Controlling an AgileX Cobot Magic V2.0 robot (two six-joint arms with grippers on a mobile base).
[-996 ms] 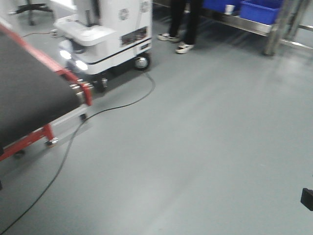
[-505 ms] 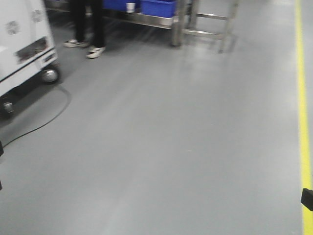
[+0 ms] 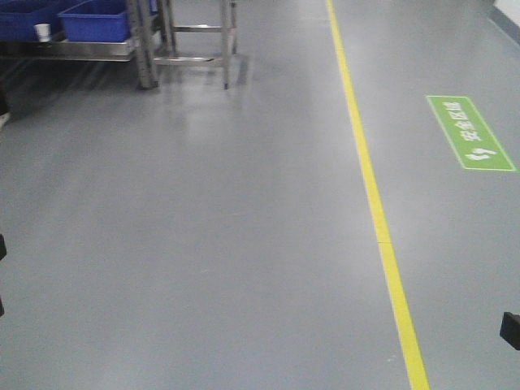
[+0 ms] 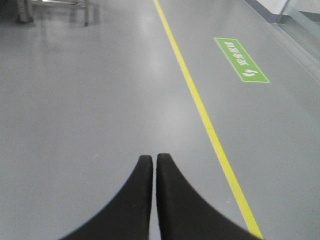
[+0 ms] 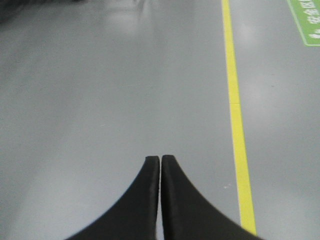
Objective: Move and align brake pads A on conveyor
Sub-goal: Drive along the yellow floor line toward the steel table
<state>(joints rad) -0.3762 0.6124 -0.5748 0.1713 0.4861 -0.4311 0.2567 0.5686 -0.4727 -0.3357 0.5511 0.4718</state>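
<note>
The brake pads and the conveyor are out of view in every current frame. My left gripper [image 4: 154, 158] is shut, its two black fingers pressed together with nothing between them, hanging over bare grey floor. My right gripper [image 5: 160, 159] is shut the same way and holds nothing, also above the floor. In the front view only small dark pieces of the arms show at the left and right edges.
Grey floor [image 3: 203, 244] fills the views. A yellow line [image 3: 370, 187] runs from front to back on the right, with a green floor sign [image 3: 470, 132] beyond it. A steel rack [image 3: 154, 49] with blue bins [image 3: 93, 23] stands at the far left back.
The front view has swung to the right: the conveyor, the white mobile unit and the cable have left the frame, the standing person is almost out of it, and the yellow line and green sign have come in.
</note>
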